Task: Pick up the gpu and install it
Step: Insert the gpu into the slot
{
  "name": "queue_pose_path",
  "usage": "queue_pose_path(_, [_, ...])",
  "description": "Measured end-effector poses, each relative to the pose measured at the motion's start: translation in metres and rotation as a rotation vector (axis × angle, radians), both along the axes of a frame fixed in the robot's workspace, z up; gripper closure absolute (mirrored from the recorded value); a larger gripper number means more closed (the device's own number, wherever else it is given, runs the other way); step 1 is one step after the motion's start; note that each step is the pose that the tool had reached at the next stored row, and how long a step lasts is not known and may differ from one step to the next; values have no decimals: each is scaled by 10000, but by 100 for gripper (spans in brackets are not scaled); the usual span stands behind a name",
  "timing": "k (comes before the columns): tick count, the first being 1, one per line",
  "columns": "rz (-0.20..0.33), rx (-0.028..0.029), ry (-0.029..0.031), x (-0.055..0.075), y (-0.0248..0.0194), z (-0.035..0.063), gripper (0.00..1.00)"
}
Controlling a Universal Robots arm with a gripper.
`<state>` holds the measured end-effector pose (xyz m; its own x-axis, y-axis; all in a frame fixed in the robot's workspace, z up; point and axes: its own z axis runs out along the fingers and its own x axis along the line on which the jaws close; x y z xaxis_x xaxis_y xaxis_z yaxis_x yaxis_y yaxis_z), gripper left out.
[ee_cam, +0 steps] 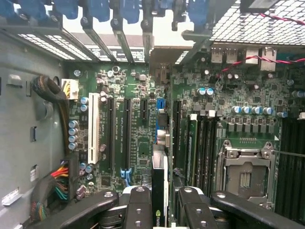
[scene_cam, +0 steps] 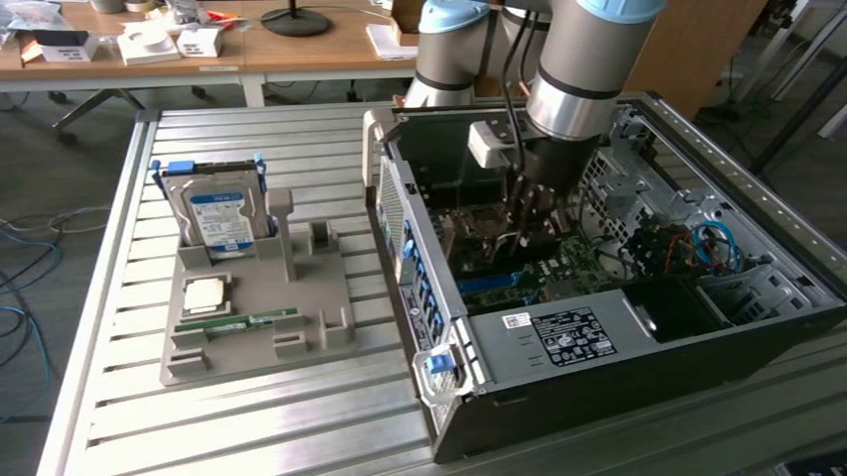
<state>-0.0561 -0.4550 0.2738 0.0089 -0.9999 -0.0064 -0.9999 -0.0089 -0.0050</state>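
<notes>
In the wrist view the gpu (ee_cam: 159, 191) is seen edge-on, a thin dark card with a logo on its edge, and my gripper (ee_cam: 162, 210) is shut on it. One black finger (ee_cam: 138, 205) presses each side of the card. The gpu hangs just above the green motherboard (ee_cam: 138, 143), in line with the long black expansion slots (ee_cam: 127, 133), its far end reaching toward the rear slot openings. From the exterior view, my gripper (scene_cam: 526, 223) is deep inside the open computer case (scene_cam: 622, 327), over the motherboard.
Beside the case, a grey tray (scene_cam: 304, 297) on the slatted table holds a silver hard drive with a blue label (scene_cam: 218, 213), a processor chip (scene_cam: 205, 295) and a narrow green memory stick (scene_cam: 238, 319). Cable bundles (ee_cam: 57, 176) and the processor socket (ee_cam: 245, 174) flank the slots.
</notes>
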Motion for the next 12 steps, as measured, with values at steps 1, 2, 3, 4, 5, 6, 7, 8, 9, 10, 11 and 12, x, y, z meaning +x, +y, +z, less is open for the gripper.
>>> queue_pose_path(1, [2,-1,0,-3,-7,0,74])
queue_pose_path(2, [1,-1,0,-7,-8,0,74])
queue_pose_path(3, [1,0,0,-9,-8,0,74])
queue_pose_path(4, [2,0,0,-10,-7,0,74])
queue_pose_path(5, [0,1,-1,-14,-7,-1,74])
queue_pose_path(6, [0,-1,0,-20,-7,-2,74])
queue_pose_path(7, [1,-1,0,-25,-7,-5,74])
queue_pose_path(8, [0,-1,0,-30,-7,-7,74])
queue_pose_path(9, [1,-2,0,-30,-7,-7,74])
queue_pose_path(10, [2,-2,0,-30,-7,-8,74])
queue_pose_path(11, [2,-2,0,-30,-7,-8,74])
queue_pose_path(12, [1,1,-2,-32,-4,-10,74])
